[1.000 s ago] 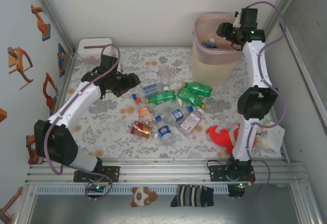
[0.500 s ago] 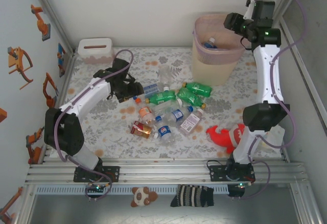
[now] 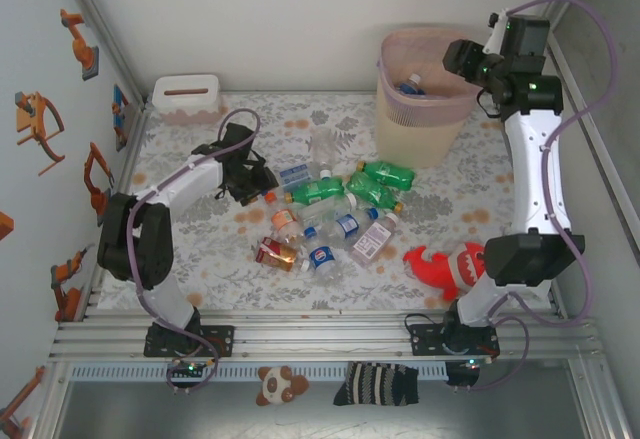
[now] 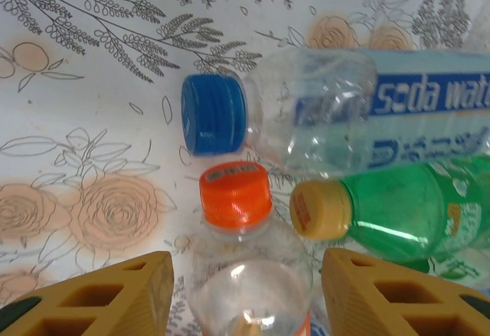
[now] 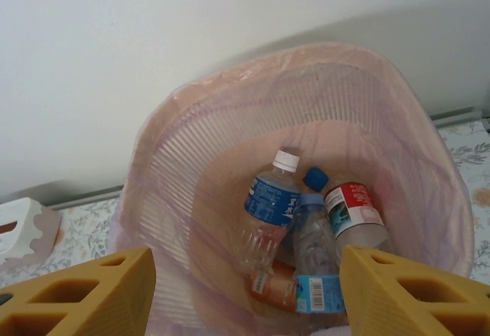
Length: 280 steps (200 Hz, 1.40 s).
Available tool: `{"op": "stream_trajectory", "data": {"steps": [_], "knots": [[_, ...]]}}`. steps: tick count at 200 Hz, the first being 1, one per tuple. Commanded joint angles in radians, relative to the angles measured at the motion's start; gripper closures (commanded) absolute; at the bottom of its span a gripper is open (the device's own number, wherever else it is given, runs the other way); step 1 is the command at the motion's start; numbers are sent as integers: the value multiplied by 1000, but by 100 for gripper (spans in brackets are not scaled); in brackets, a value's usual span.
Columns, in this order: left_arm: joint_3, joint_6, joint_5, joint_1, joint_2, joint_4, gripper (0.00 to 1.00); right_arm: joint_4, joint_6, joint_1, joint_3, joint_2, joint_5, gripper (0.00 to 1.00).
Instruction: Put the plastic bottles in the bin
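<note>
A heap of plastic bottles (image 3: 335, 214) lies mid-table: green ones with yellow caps, clear ones with blue, red or orange labels. My left gripper (image 3: 252, 175) is low at the heap's left edge and open. In the left wrist view its fingers (image 4: 115, 296) straddle a clear orange-capped bottle (image 4: 237, 198) with a gap on each side; beyond it lie a blue-capped soda bottle (image 4: 329, 114) and a green bottle (image 4: 406, 210). My right gripper (image 3: 462, 59) hangs open and empty over the bin (image 3: 400, 101). Inside the bin (image 5: 199, 168) lie several bottles, among them a blue-labelled one (image 5: 268, 202).
A red plush shark (image 3: 445, 264) lies at the near right by the right arm's base. A low white box with a slot (image 3: 187, 97) stands at the far left corner. Walls close in on the left, back and right of the flowered tablecloth (image 3: 200, 249).
My left gripper has come straight down at the heap's left edge, over the orange-capped bottle. My right arm has risen and drawn back to the right above the bin.
</note>
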Motion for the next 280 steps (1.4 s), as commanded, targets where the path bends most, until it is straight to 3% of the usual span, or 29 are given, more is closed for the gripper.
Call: {"op": "stream_trajectory", "data": {"steps": [1,178,280], "knots": [[-9,-22,54,11,35,40,48,36,-7,6,-22,-39,14,36],[-57,-46,108,34,138,138,63,39,-11,7,-77,-115,8,36],[-73,-9,30,48,-87,133,74,72,-10,9,-163,-199,-32,37]]}}
